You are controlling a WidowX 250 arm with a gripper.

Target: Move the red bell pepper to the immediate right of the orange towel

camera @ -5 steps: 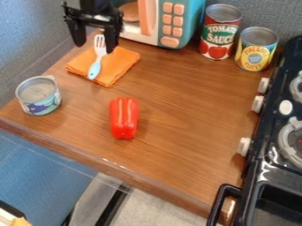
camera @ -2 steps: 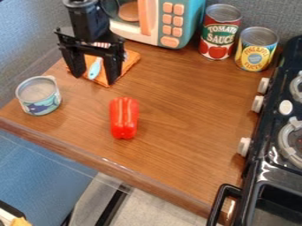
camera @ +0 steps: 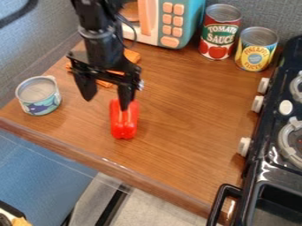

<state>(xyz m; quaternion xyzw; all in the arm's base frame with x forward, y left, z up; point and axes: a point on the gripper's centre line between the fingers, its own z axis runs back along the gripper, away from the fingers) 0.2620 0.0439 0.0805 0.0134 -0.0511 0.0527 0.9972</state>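
Observation:
My gripper (camera: 107, 104) hangs open over the left part of the counter, with nothing between its fingers. One finger covers the top end of the red bell pepper (camera: 124, 125), which lies lengthwise on the wood; whether they touch I cannot tell. Behind the gripper and arm, the orange towel (camera: 131, 56) lies on the counter, mostly hidden, with only bits of its edges showing.
A tuna-sized can (camera: 39, 96) stands left of the gripper. At the back are a toy microwave (camera: 171, 23), a tomato can (camera: 219, 32) and a yellow can (camera: 256, 49). The black stove (camera: 277, 145) borders the right side of the wooden counter (camera: 189, 119).
The gripper has come from over the towel toward the camera and slightly right, to beside the pepper's top end. The arm now hides the fork and most of the towel. The pepper has not moved.

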